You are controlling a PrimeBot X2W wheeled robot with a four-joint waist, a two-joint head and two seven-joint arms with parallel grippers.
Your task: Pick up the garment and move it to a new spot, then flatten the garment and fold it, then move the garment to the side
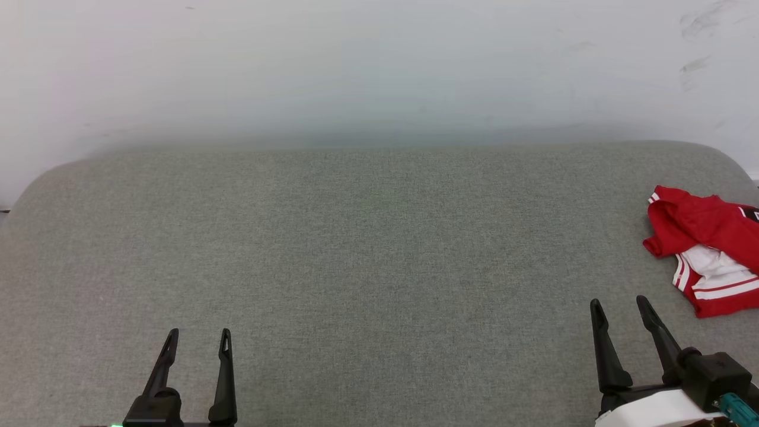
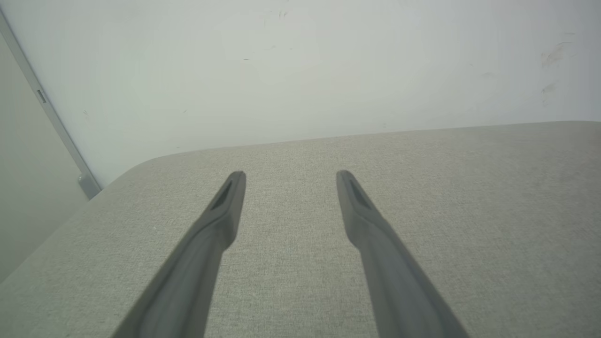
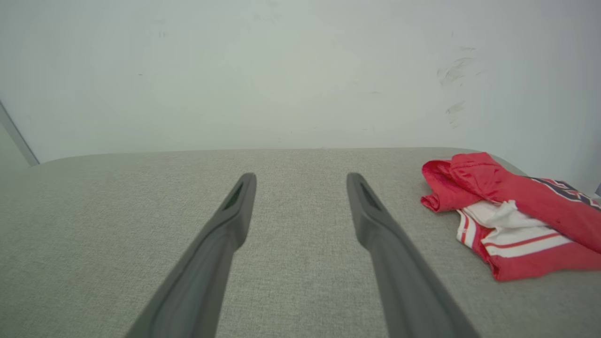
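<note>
The garment [image 1: 702,228] lies crumpled at the grey worktop's [image 1: 356,249] far right, cut off by the head view's edge, its print mostly hidden. The left claw [image 1: 199,333] and right claw [image 1: 618,302] stand spread, empty.

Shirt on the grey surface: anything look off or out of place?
Yes. The red shirt lies crumpled in a heap at the right end of the grey surface, white striped cloth showing under a red fold. Scuff marks smudge the wall above it. Nothing spilled.

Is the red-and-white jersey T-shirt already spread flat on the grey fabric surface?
No, the red-and-white jersey T-shirt lies crumpled in a heap on the grey fabric surface.
</note>
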